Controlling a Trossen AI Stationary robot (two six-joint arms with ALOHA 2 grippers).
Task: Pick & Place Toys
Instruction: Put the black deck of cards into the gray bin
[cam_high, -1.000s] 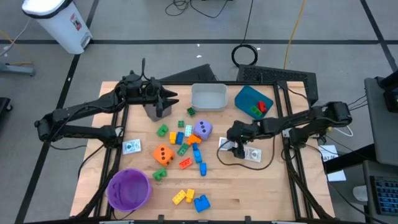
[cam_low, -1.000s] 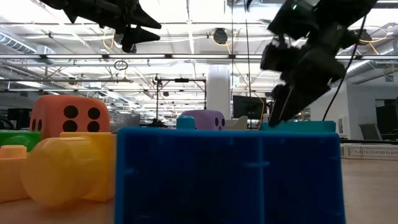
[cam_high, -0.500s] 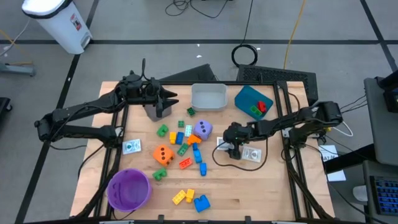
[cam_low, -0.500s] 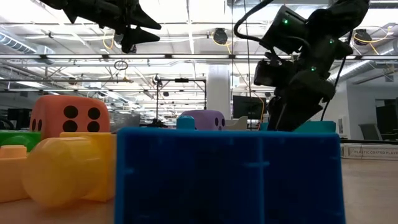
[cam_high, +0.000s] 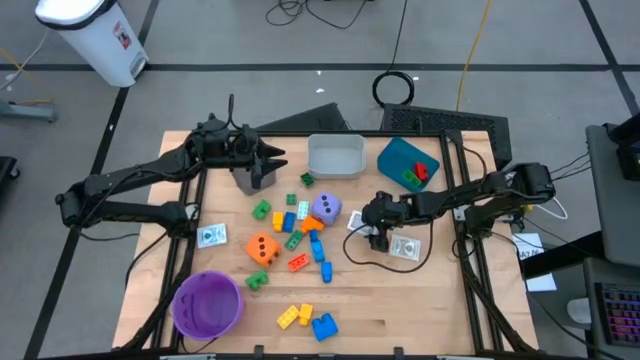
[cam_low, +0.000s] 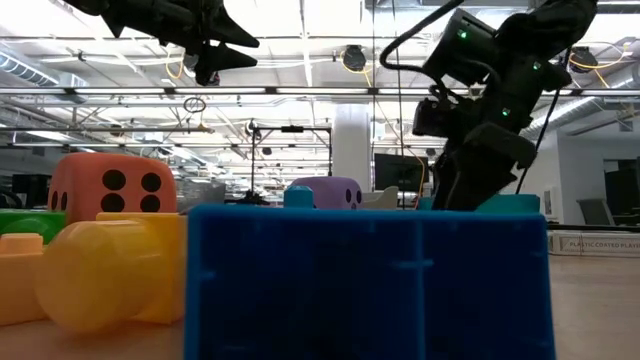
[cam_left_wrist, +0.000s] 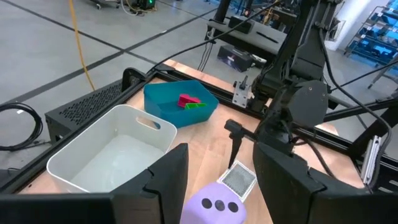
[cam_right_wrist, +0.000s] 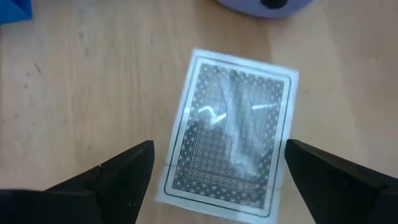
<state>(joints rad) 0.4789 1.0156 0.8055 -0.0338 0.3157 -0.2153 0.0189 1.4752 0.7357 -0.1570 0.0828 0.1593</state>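
The right hand hangs wide open and empty over a flat card lying right of the tabletop's middle, beside the purple die. Thin, light and slick, it probably needs pinching by opposite edges. The left hand, open, waits near the far-left corner.

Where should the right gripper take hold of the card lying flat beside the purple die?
By its two long edges, coming straight down. The card lies flat on the table, so only its thin edges can be pinched. The right gripper is open with a finger outside each long edge, though it may slip.
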